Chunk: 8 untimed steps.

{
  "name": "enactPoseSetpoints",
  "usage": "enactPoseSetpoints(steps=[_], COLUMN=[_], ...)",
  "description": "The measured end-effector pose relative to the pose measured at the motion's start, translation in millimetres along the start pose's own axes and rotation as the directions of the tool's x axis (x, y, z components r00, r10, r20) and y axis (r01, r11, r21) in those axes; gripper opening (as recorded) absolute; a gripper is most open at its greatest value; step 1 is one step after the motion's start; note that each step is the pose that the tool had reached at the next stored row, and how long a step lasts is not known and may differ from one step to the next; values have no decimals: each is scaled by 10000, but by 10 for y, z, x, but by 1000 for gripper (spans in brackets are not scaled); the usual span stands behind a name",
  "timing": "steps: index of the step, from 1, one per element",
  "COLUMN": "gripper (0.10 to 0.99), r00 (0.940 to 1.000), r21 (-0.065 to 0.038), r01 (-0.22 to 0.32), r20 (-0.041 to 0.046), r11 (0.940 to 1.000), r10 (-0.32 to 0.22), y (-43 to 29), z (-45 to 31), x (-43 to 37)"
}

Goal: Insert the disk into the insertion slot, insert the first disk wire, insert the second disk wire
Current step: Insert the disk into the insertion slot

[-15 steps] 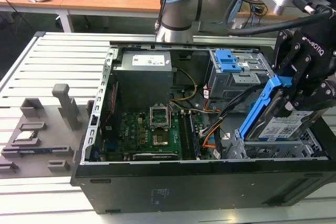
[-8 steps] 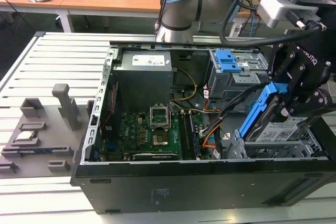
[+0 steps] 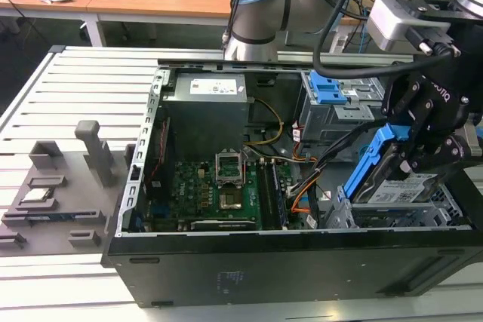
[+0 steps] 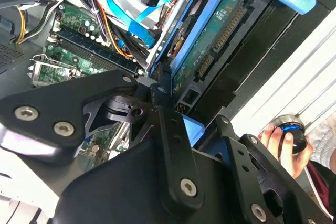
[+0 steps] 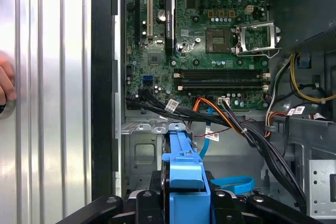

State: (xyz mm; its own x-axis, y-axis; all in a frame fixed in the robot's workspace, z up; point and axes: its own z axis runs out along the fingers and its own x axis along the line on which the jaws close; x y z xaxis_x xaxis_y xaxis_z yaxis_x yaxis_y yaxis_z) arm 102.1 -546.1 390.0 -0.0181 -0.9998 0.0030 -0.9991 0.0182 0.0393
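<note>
Step one, disk insertion: gripper (image 3: 411, 157) clamped shut on disk (image 3: 398, 186), tilted above slot (image 3: 453, 213) at case (image 3: 226, 262) corner; judged to need levelling, then seating

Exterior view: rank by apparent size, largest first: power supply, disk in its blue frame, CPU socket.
1. power supply: largest.
2. disk: looks smaller, but it is partly hidden and sits nearer the camera, so how much smaller is unsure.
3. CPU socket: clearly smallest.
</note>
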Motion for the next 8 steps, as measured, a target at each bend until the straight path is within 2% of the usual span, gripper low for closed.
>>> enactPoseSetpoints(steps=[6,7,8], gripper=[373,439,439], r00=[10000,10000,10000], r21=[0,1,0], r01=[0,0,0], r20=[0,-1,2], r11=[10000,10000,10000], r10=[0,0,0], y=[0,0,0], z=[1,2,3], x=[0,0,0])
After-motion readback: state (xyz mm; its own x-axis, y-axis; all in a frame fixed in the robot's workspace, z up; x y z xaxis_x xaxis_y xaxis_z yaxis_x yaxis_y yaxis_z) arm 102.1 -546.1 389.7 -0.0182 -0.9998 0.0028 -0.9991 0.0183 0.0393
